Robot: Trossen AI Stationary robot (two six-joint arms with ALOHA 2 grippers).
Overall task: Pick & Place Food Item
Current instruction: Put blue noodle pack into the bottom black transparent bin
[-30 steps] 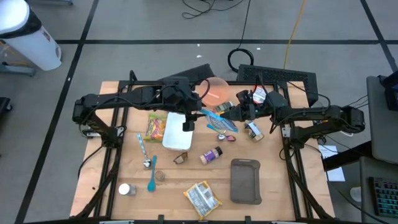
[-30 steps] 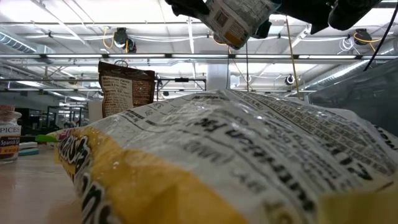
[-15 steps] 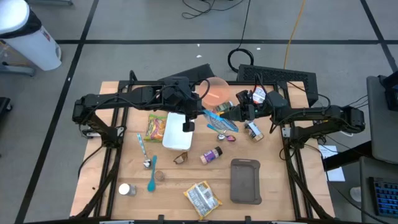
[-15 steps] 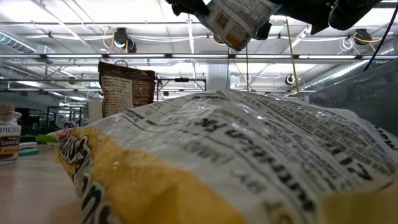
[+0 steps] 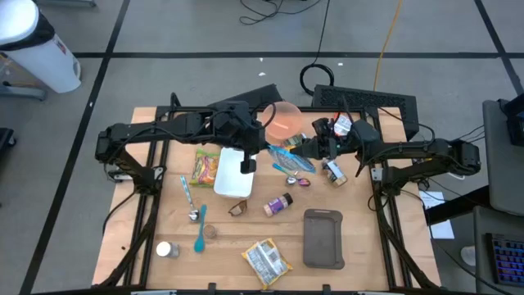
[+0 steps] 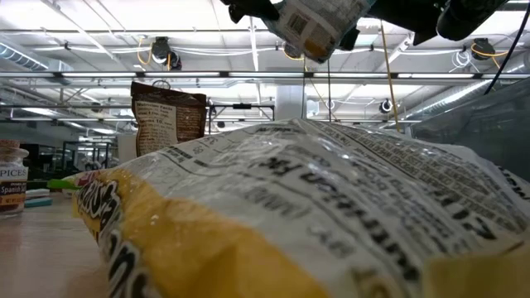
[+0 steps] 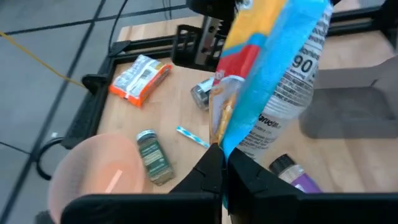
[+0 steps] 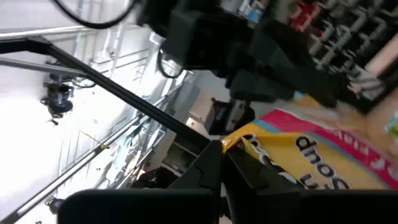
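Both grippers pinch one blue snack bag, held up in the air over the table's middle: left gripper on one end, right gripper on the other (a hand-off, prob.). Next, I think one must let go w/o dropping it.

Several spice jars, one pink bowl, one grey tray.

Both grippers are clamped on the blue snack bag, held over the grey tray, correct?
Not over the grey tray. The high view shows the left gripper and right gripper holding the blue snack bag mid-table, beside the pink bowl.
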